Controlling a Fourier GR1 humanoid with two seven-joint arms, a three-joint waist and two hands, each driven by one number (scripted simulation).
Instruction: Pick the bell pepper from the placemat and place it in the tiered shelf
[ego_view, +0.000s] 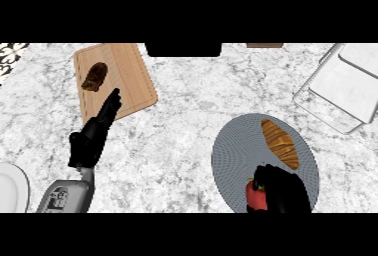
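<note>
Counter of pale speckled stone fills my view, and I see my right hand low at the near right, its black fingers curled over the red bell pepper, which sits on the near end of the grey oval placemat. Only the pepper's left side shows past the fingers, and I cannot tell whether it is lifted off the mat or resting on it. A croissant lies on the same mat, just beyond the hand and a little to the right. My left hand is at the left, fingers straight and together, pointing far and slightly right, with the fingertips overlapping the near edge of a wooden cutting board. A dark brown piece of food lies on that board, far of the fingertips. The tiered shelf, a pale wire-framed rack, stands at the far right, well apart from the pepper. A white plate edges in at the near left.
</note>
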